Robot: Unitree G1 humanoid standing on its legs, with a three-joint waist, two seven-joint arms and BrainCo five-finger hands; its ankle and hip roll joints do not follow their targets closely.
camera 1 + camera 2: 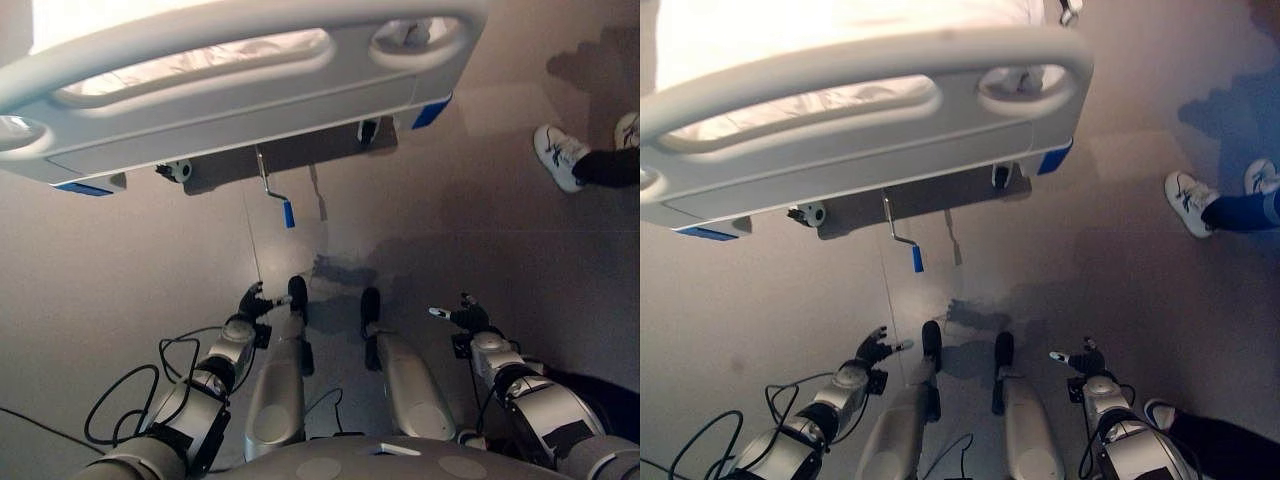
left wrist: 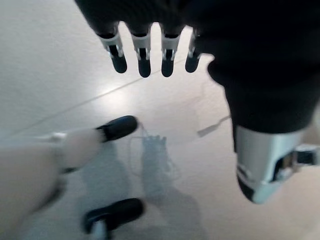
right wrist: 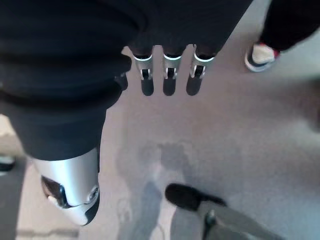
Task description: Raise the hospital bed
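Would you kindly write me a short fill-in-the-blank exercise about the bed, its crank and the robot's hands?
1. The crank under the bed's footboard ends in a ____ grip.
2. The left hand and right hand both hold ____.
3. A person's white ____ stand on the floor to the robot's right.

Missing words: blue; nothing; shoes

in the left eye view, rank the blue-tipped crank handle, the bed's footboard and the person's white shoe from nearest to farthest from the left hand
Measured from the left hand:
1. Crank handle, hanging below the bed frame, just ahead of the hand.
2. Footboard, farther ahead, spanning the top of the view.
3. White shoe, far off to the robot's right on the floor.
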